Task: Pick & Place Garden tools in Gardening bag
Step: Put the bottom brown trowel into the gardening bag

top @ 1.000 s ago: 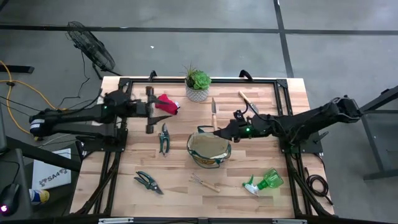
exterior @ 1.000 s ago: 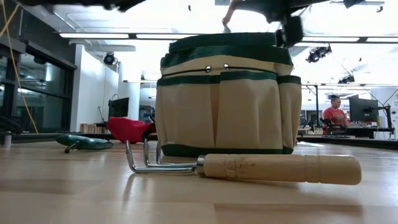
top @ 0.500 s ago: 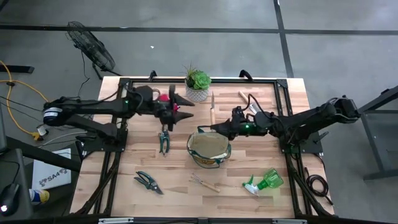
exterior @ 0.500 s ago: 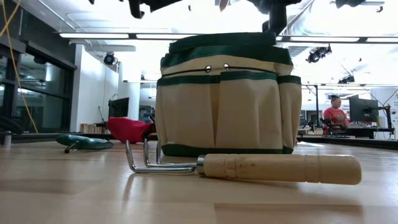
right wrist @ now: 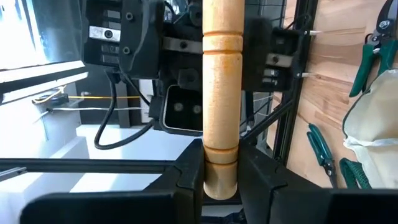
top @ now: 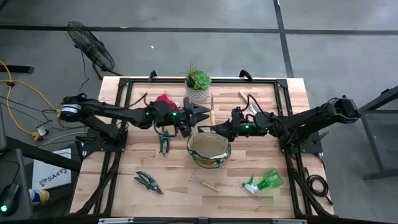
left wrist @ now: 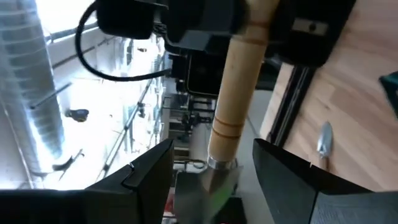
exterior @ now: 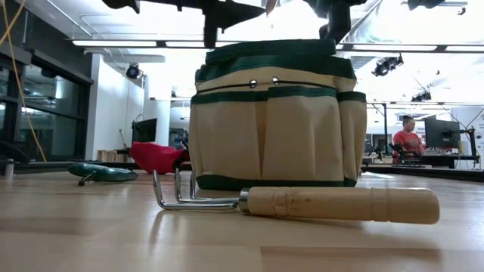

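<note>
Overhead, trowel [right wrist: 221,93] upright in right jaws.

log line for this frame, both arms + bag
right gripper: shut on trowel, over bag rim | left gripper: open, facing trowel, not holding | bag: upright, mid-table | rake: on table

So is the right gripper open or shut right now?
Shut: the right gripper has its fingers clamped on a trowel's wooden handle.
</note>
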